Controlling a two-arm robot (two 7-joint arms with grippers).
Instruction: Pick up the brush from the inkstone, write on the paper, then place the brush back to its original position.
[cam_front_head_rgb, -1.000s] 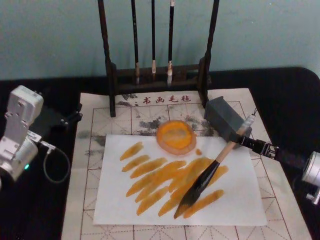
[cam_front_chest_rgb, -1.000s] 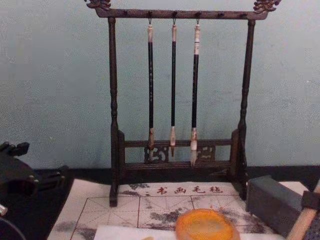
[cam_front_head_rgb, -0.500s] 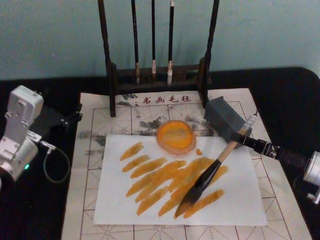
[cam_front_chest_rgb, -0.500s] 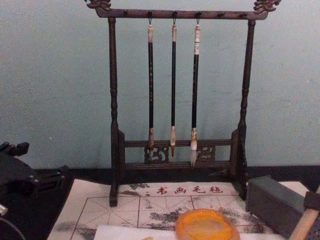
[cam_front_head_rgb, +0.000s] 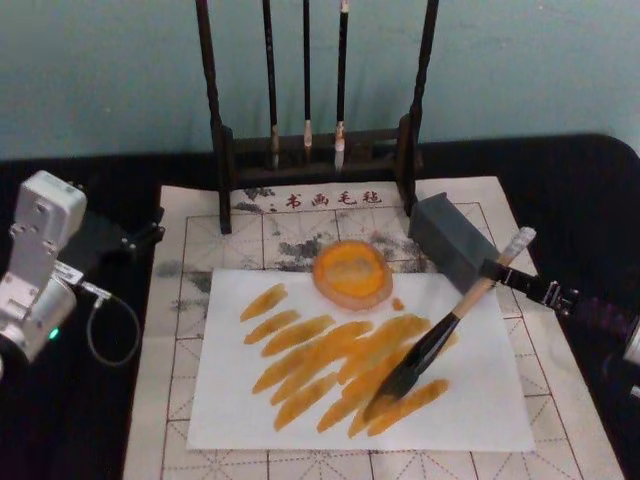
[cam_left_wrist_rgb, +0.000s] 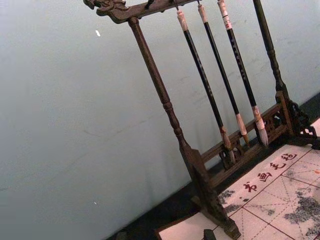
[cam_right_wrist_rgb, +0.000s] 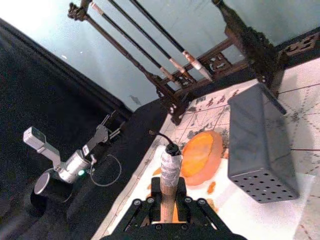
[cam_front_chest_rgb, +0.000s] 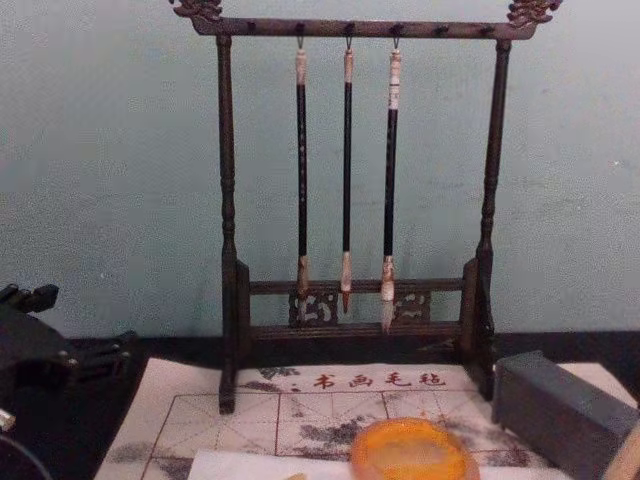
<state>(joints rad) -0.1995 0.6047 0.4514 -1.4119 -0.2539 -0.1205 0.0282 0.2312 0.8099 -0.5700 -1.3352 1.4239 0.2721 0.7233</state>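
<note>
**Brush Tip on the Paper, Held by the Right Tool**

Head view: You see the right tool (cam_front_head_rgb: 493, 269) reaching in from the right edge and clamped on the pale upper handle of the brush (cam_front_head_rgb: 450, 325). The brush leans steeply. Its dark tip is down on the paper (cam_front_head_rgb: 485, 405) among the orange strokes (cam_front_head_rgb: 310, 355), in the near right part of the sheet. The inkstone (cam_front_head_rgb: 351, 272) sits at the paper's far edge, apart from the brush. The left tool (cam_front_head_rgb: 138, 236) is parked over the black bench (cam_front_head_rgb: 580, 180), left of the mat (cam_front_head_rgb: 178, 320). It is open.

Left wrist view: You see the brush rack (cam_left_wrist_rgb: 170, 115) with three thin brushes (cam_left_wrist_rgb: 223, 75) hanging from it.

Right wrist view: The brush handle stands up out of the right tool's grip. The inkstone lies beyond it, with a grey block (cam_right_wrist_rgb: 260, 145) just beside.

Chest view: The inkstone lies in front of the brush rack, and the grey block is to its right.
</note>
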